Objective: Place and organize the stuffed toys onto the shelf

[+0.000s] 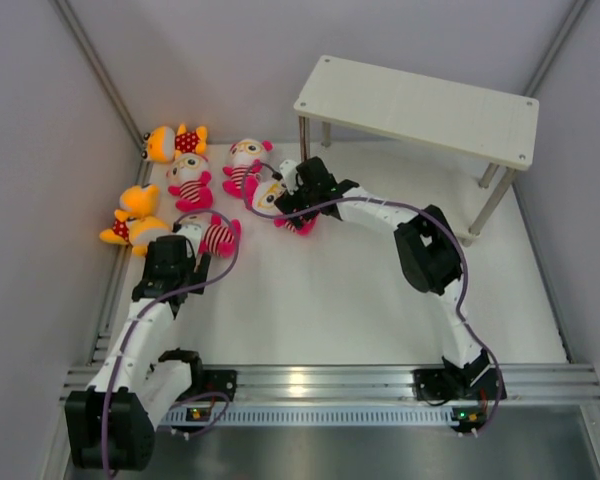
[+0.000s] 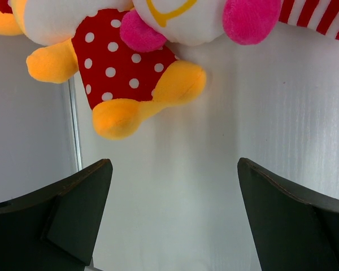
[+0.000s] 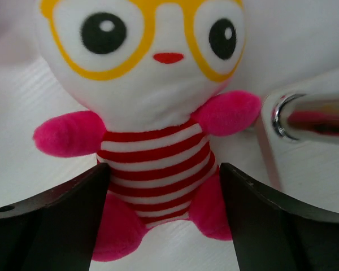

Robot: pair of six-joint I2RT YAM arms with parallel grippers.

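Nearest the arm bases, the left tool (image 2: 173, 165) hangs low over the tabletop (image 1: 330, 300) with its jaws spread wide and nothing between them. An orange doll (image 2: 124, 68) in a red dotted body lies just ahead of it, with a pink-armed one overlapping it further on.

Further out, the right arm reaches across to the middle of the tabletop. The right tool (image 3: 164, 167) is set down over the striped doll (image 3: 152, 101), which lies on its back on the tabletop. From this tool the doll's long axis runs straight ahead, feet nearest and its glasses-wearing head farthest, so the jaws bracket its body across the narrow way, one on each flank at the hips. Their inner faces look level with the plush. Whether they are pressing on it or only framing it, I cannot tell. A shiny metal tube (image 3: 316, 116), probably one of the shelf's legs, stands just beside the doll's arm.

The other dolls (image 1: 190, 180) are clustered at the left edge, nearer the left arm.

Farthest back and to the right stands the shelf (image 1: 420, 110), its top board bare. The right arm is plainly the nearer one, so the carry looks likely to go up and rightward from here.
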